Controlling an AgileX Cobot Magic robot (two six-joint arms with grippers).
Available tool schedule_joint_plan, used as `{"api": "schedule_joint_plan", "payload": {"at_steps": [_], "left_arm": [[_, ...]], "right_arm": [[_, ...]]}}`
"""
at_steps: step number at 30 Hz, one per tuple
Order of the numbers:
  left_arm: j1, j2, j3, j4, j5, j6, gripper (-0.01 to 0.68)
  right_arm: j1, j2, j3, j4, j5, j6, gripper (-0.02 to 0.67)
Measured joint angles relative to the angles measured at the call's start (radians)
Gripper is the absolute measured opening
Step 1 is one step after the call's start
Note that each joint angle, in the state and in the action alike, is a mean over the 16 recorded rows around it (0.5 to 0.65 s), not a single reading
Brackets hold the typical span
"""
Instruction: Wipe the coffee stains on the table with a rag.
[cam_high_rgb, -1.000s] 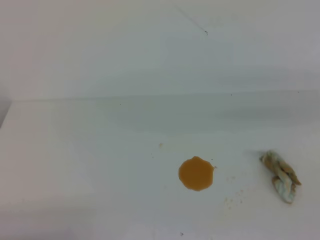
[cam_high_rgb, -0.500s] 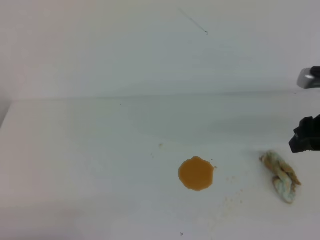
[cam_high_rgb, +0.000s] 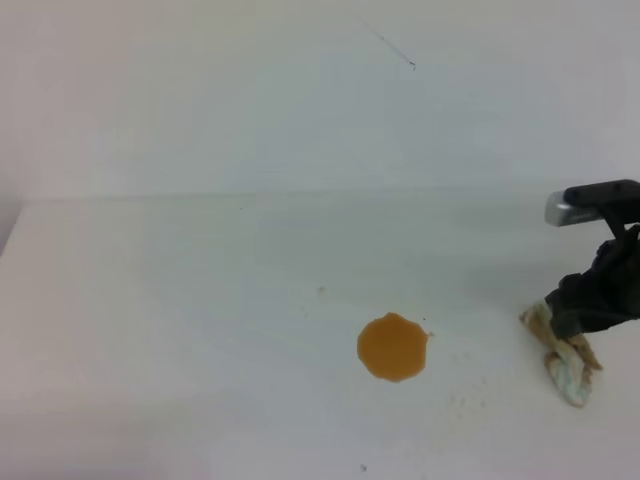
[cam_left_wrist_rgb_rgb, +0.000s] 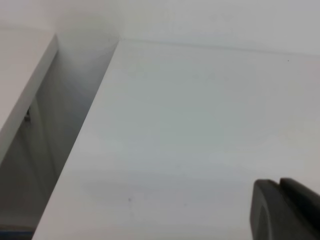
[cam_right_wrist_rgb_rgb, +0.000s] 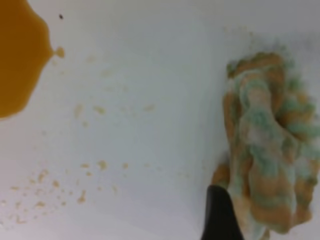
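A white bench (cam_high_rgb: 180, 330) is filling most of the high view. Near the lower middle, the coffee stains (cam_high_rgb: 392, 346) are sitting as one round orange-brown puddle, unwiped, with small brown specks scattered to its right. At the lower right, the rag (cam_high_rgb: 572, 368), a crumpled pale wad stained tan, is lying well apart from the puddle. The right gripper (cam_high_rgb: 590, 305) is hanging directly over the rag's upper end; whether its jaws are apart cannot be told, and nothing is lifted. The left gripper (cam_left_wrist_rgb_rgb: 285, 210) is showing only as a dark corner, its jaws unreadable. Picking up, carrying and wiping all appear to be remaining.
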Motion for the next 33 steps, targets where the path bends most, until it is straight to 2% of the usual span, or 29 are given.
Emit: {"api": "schedule_joint_plan", "payload": {"at_steps": [16, 19, 25, 33], "left_arm": [[0.000, 0.002, -0.002, 0.000, 0.001, 0.000, -0.003], [0.000, -0.002, -0.002, 0.000, 0.001, 0.000, -0.003], [0.000, -0.010, -0.002, 0.000, 0.001, 0.000, -0.003], [0.001, -0.018, 0.000, 0.000, 0.000, 0.000, -0.003]], "right_arm": [[0.001, 0.082, -0.065, 0.007, 0.054, -0.014, 0.027], [0.001, 0.081, -0.102, 0.034, 0.093, -0.034, 0.002], [0.019, 0.078, -0.183, 0.126, 0.157, -0.084, 0.002], [0.114, 0.090, -0.246, 0.205, 0.122, -0.129, 0.004]]}}
